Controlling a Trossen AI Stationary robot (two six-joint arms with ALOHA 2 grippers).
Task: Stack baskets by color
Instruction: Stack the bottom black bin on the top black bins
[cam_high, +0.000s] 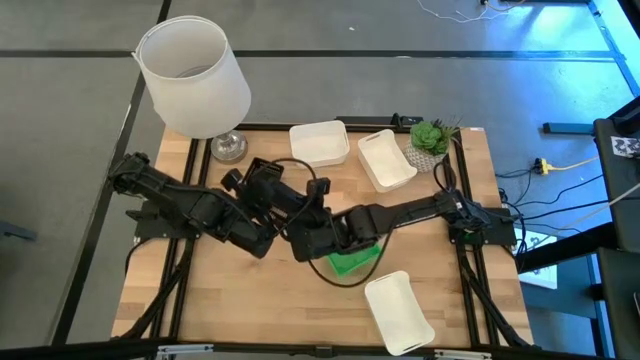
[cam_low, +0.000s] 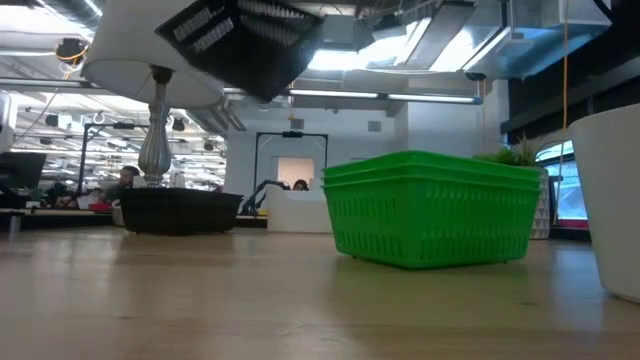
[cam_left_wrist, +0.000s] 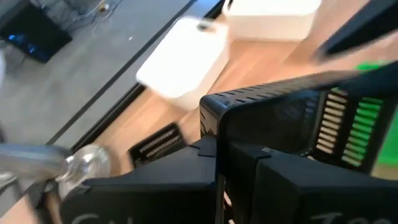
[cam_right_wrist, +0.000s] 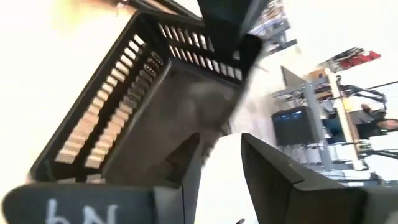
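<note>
The left gripper (cam_left_wrist: 239, 168) is pinched tight on the rim of a black basket (cam_left_wrist: 273, 124) and holds it up in the air. The right gripper (cam_right_wrist: 217, 162) is right beside that basket with its fingers apart. Off to one side of both grippers, two green baskets (cam_low: 432, 205) sit stacked on the table (cam_low: 250, 300). Three white baskets (cam_high: 319, 142) lie farther away.

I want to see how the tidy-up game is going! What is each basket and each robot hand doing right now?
Black mesh plastic basket: in the air, tilted, held.
Left gripper: shut on that basket's edge.
Right gripper: open, close to the same basket.
Green plastic baskets: two nested, upright on the wooden table.
Second black basket: upright on the table.
White plastic baskets: three, upright, apart, unstacked.
</note>
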